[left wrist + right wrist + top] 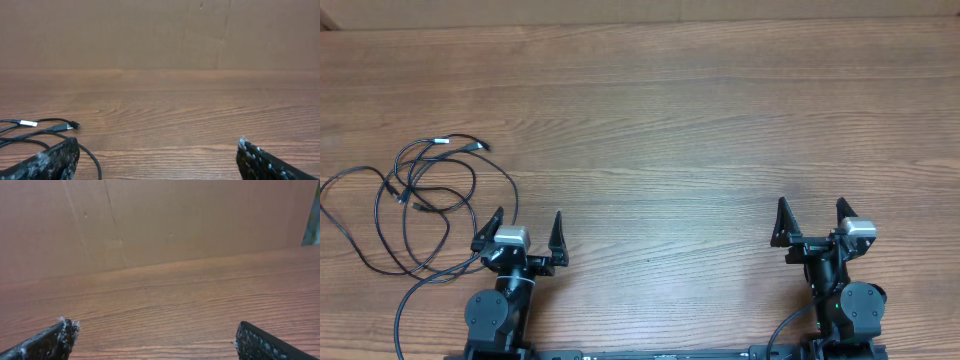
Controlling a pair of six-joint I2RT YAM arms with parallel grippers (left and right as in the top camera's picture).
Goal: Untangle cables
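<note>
Thin black cables lie in loose tangled loops on the wooden table at the left, with small plug ends near the top of the tangle. In the left wrist view cable ends with plugs show at the left edge. My left gripper is open and empty, just right of the tangle; one strand runs by its left finger. It also shows in the left wrist view. My right gripper is open and empty at the right front, far from the cables, also shown in its wrist view.
A brown cardboard wall stands along the table's far edge. Both arm bases sit at the front edge, with a thicker black robot cable by the right base.
</note>
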